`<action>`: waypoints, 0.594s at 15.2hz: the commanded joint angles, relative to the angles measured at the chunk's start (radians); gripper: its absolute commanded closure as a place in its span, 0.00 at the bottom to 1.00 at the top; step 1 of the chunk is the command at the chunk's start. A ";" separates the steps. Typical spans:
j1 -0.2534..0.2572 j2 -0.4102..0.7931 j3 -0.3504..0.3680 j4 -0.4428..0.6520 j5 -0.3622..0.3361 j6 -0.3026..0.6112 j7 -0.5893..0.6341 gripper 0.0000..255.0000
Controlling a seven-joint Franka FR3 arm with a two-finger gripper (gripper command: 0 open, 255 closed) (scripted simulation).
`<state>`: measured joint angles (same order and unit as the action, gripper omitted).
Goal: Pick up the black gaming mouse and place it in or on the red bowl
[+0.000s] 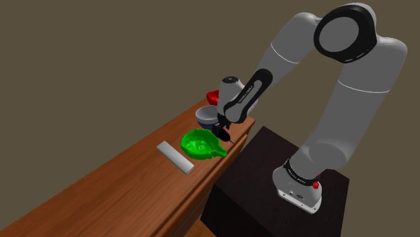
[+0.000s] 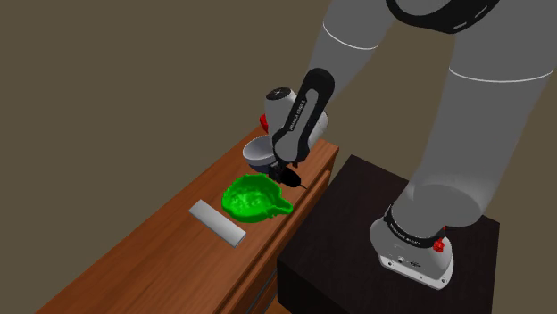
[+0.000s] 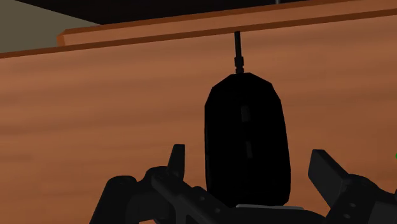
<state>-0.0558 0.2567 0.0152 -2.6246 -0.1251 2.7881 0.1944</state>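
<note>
Evidently poised to grasp, the gripper (image 3: 247, 153) stood open astride the untouched black mouse (image 3: 247, 108) on the worktop (image 3: 95, 95). The red bowl (image 1: 212, 95) sat at its eleven o'clock, shoulder view.

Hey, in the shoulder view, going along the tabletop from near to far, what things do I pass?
In order: grey slab → green dish → pale bowl → red bowl.
</note>
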 commanded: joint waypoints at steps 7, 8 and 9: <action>-0.001 0.049 -0.001 0.024 0.000 0.000 -0.002 1.00; -0.003 0.044 -0.002 0.019 0.000 -0.001 -0.005 1.00; 0.001 0.043 -0.001 0.015 -0.001 0.002 0.001 1.00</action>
<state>-0.0557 0.2575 0.0154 -2.6185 -0.1272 2.7869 0.1914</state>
